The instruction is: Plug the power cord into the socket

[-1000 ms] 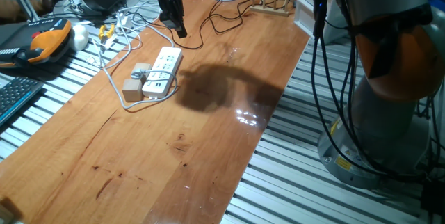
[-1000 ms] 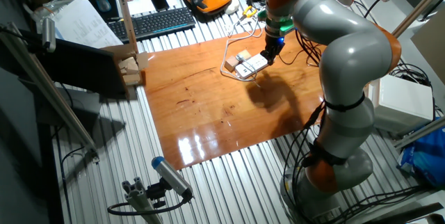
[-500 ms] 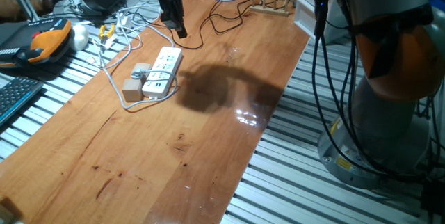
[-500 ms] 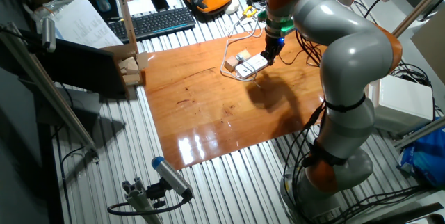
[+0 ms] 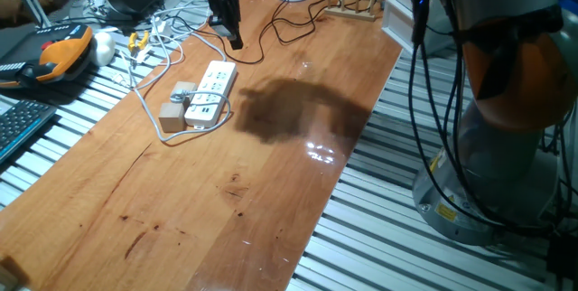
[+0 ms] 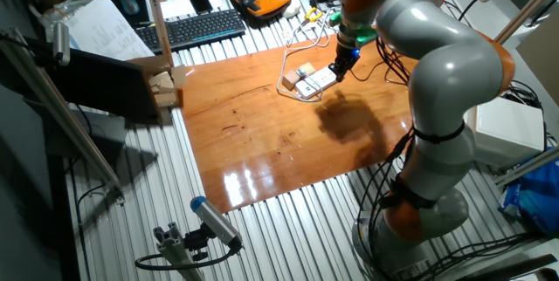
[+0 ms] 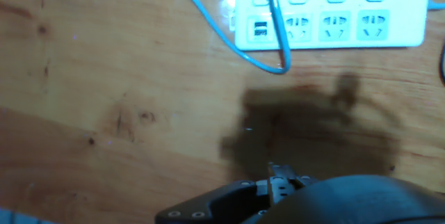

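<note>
Here the hand [image 5: 231,38], shut and empty, hovers with the socket [image 7: 330,19] at twelve o'clock in its view, outlets running left-right.

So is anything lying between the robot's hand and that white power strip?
Nothing stands in the gap: the gripper hangs over bare table beside the power strip. One snag: a thin looped cable lies across the strip near its USB end. The other outlets are uncovered.
</note>
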Motion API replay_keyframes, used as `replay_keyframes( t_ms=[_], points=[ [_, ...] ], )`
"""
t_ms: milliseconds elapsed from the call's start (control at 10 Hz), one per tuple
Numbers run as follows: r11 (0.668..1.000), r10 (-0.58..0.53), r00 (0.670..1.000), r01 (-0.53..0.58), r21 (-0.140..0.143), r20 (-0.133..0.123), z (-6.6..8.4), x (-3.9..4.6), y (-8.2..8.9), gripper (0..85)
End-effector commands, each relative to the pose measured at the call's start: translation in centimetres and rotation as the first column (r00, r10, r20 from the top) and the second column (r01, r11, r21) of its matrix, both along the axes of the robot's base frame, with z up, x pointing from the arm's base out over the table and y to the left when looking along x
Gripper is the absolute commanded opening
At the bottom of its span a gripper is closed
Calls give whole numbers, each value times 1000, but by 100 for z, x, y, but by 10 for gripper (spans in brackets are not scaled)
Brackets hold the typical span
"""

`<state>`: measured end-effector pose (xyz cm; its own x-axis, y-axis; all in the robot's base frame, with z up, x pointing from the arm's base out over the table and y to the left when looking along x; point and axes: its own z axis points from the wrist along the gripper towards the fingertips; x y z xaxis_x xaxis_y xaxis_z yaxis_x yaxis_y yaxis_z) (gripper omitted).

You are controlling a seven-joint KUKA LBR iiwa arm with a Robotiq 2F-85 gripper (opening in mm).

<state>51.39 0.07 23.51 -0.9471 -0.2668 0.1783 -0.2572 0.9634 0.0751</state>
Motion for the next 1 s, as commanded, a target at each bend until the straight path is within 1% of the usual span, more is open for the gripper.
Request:
replay_keyframes(
  t_ms=[0,100,200,300,400,500,600,700,800,900],
  points=[
    [1000,-1,1000,1,-17,-4,1,-1,2,0],
    [999,-4,1000,5,46,-16,1,-1,2,0],
    [997,3,1000,-3,72,-9,1,-1,2,0],
    [997,23,1000,-23,73,11,1,-1,2,0],
    [996,47,999,-49,74,24,1,-1,2,0],
    [995,58,998,-59,79,20,1,-1,2,0],
    [996,61,998,-62,66,24,1,-1,2,0],
    [998,60,998,-61,33,31,1,-1,2,0],
    [999,26,999,-27,17,39,1,-1,2,0],
    [1000,-13,998,13,3,67,1,-1,2,0]
  ],
)
